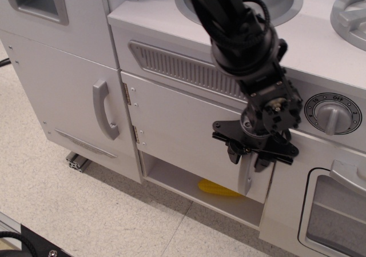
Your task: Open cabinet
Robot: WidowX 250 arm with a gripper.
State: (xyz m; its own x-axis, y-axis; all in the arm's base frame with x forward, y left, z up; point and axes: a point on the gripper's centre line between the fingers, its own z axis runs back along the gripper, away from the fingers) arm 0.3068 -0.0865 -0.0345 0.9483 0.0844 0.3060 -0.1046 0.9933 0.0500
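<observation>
The cabinet door point(183, 128) is a short, wide white-grey panel in the middle of the toy kitchen, with two small metal hinges point(127, 94) on its left edge. It looks flush with the front. Its small vertical grey bar handle point(247, 181) sits near the right edge. My black gripper point(248, 159) hangs from above in front of the door's right side. Its fingers point(234, 152) are drawn in around the top of the handle, whose lower part shows below them.
A taller narrow door with a curved grey handle point(104, 109) stands to the left. A windowed oven door point(337, 211) and a dial knob point(333, 113) are at the right. A sink point(283, 3) is on top. A yellow object point(217, 188) lies in the open shelf below the door.
</observation>
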